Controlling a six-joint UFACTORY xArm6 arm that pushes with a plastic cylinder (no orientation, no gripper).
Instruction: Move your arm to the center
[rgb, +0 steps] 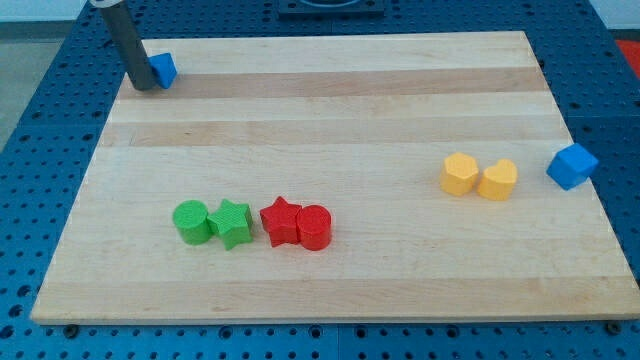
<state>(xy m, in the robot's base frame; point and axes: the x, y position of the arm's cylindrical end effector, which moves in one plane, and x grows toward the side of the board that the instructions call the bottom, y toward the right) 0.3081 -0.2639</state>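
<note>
A lab or test bench: a bare wooden tabletop (330, 100) rests on a blue perforated metal base (40, 120), with small coloured plastic blocks set out.

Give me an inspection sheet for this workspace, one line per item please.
Surface: wooden board, flat.
Job's things: my tip at the view's top left corner, far from the centre, beside a blue block.
Clutter: green cylinder, green star, red star, red cylinder in a row; two yellow blocks; blue cube at the right edge.
Fingers: none, rod only.
Cables: nothing seen.
Surroundings: blue perforated table.
</note>
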